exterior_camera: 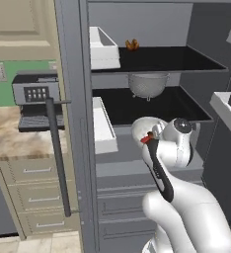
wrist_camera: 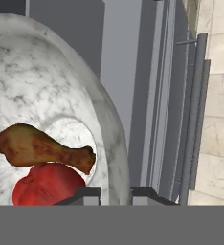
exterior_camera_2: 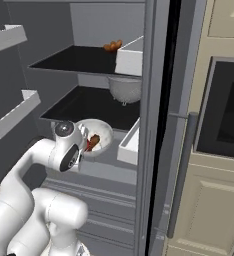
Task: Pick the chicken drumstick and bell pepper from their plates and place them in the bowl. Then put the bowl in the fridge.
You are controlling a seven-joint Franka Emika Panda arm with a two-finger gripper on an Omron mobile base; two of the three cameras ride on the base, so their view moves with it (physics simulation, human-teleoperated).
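Observation:
My gripper (wrist_camera: 115, 194) is shut on the rim of the whitish speckled bowl (wrist_camera: 47, 81), with one fingertip (wrist_camera: 87, 194) inside the rim and the other outside. In the bowl, the brown chicken drumstick (wrist_camera: 42, 148) lies beside the glossy red bell pepper (wrist_camera: 47, 189). I hold the bowl (exterior_camera_2: 103, 131) in front of the open fridge, just before its lower dark shelf (exterior_camera_2: 89, 107) and about level with it. Food (exterior_camera_2: 93, 142) shows inside the bowl. My wrist covers only the right part of the bowl (exterior_camera: 139, 128) in the left base view.
A steel colander (exterior_camera: 147, 85) stands at the back of the lower shelf, and a small orange item (exterior_camera: 132, 44) lies on the upper shelf (exterior_camera: 157, 59). White door bins (exterior_camera: 103, 126) hang on both open doors. A coffee machine (exterior_camera: 36, 101) is on the counter to the left, and a dark oven (exterior_camera_2: 229, 115) is to the right.

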